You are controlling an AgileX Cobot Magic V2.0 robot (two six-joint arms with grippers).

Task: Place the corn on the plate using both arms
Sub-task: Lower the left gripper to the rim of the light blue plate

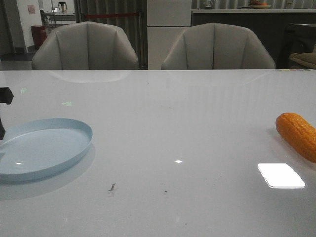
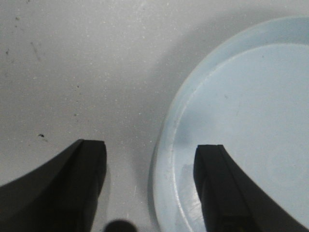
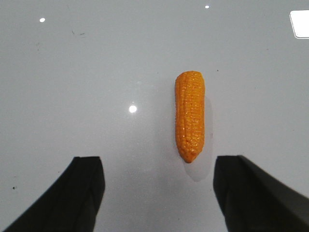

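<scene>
The orange corn lies on the white table at the far right edge of the front view. In the right wrist view the corn lies lengthwise ahead of my right gripper, its pointed tip toward the jaws; the gripper is open and empty above the table. The pale blue plate sits at the left of the table. My left gripper is open and straddles the plate's rim, one finger over the plate, the other over the table. Only a dark bit of the left arm shows in the front view.
Two grey chairs stand behind the table's far edge. A bright light reflection lies on the table in front of the corn. Small dark specks mark the table near the front.
</scene>
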